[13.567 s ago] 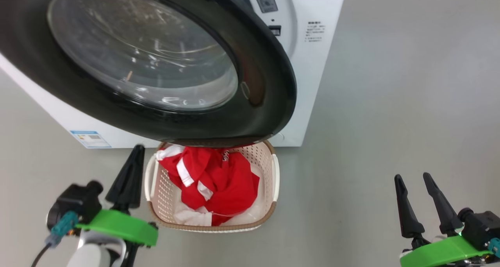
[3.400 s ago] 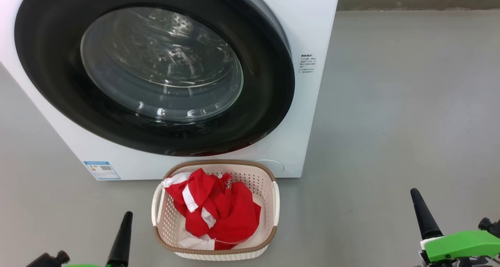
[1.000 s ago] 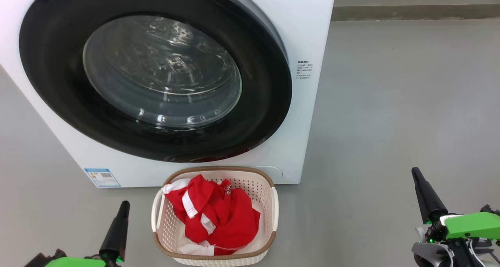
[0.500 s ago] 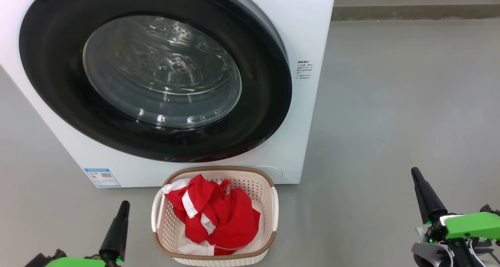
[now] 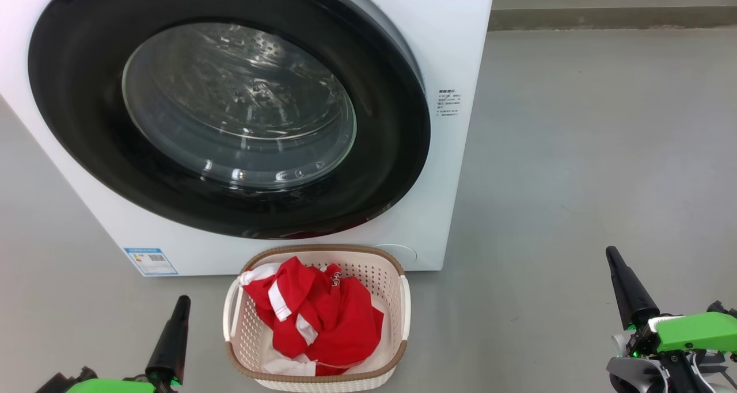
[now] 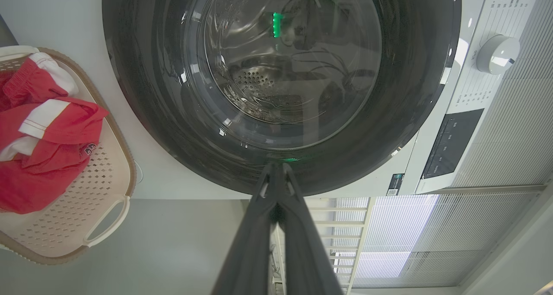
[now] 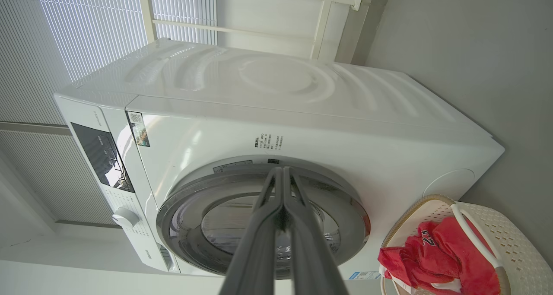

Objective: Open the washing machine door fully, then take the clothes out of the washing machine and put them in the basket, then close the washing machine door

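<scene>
The white washing machine (image 5: pixel 460 48) stands ahead with its black-rimmed round door (image 5: pixel 397 151) slightly ajar; bare steel drum shows through the glass. On the floor just before it sits the cream basket (image 5: pixel 403 301), holding the red clothes (image 5: pixel 322 318) with white bands. My left gripper (image 5: pixel 173 329) is shut at the lower left, left of the basket and apart from it. My right gripper (image 5: pixel 625 286) is shut at the lower right, well away over bare floor. In the wrist views the left gripper (image 6: pixel 275 167) and right gripper (image 7: pixel 281 170) both show their fingers pressed together with nothing held.
Grey floor (image 5: pixel 576 168) spreads wide to the machine's right, up to a dark skirting (image 5: pixel 610 19) at the wall. A blue label (image 5: pixel 151 260) marks the machine's lower left corner. Control panel and knob (image 6: pixel 497 53) sit on its front, with window blinds (image 7: pixel 86 36) behind.
None over the last second. Earlier the door hung open above the basket and now stands slightly ajar; the camera view shifted back, and both grippers turned.
</scene>
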